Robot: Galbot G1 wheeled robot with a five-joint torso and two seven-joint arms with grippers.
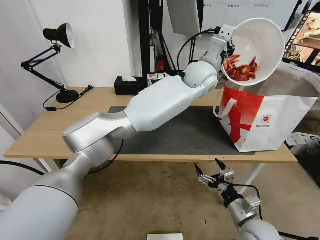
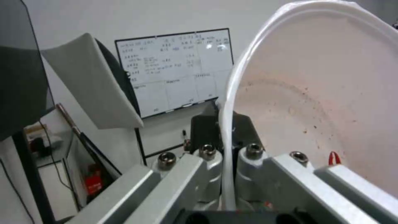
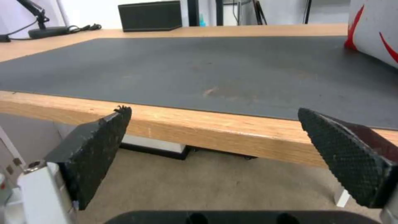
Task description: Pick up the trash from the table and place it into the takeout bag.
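A white round bowl with red shellfish scraps is tipped on its side above the open mouth of the red-and-white takeout bag, which stands at the table's right end. My left gripper is shut on the bowl's rim; the rim runs between its fingers in the left wrist view. The scraps lie against the bowl's lower wall. My right gripper hangs open in front of the table's front edge, its pads wide apart with nothing between them.
A dark grey mat covers the middle of the light-wood table. A black tissue box and a black desk lamp stand along the far side. A monitor sits behind the bag.
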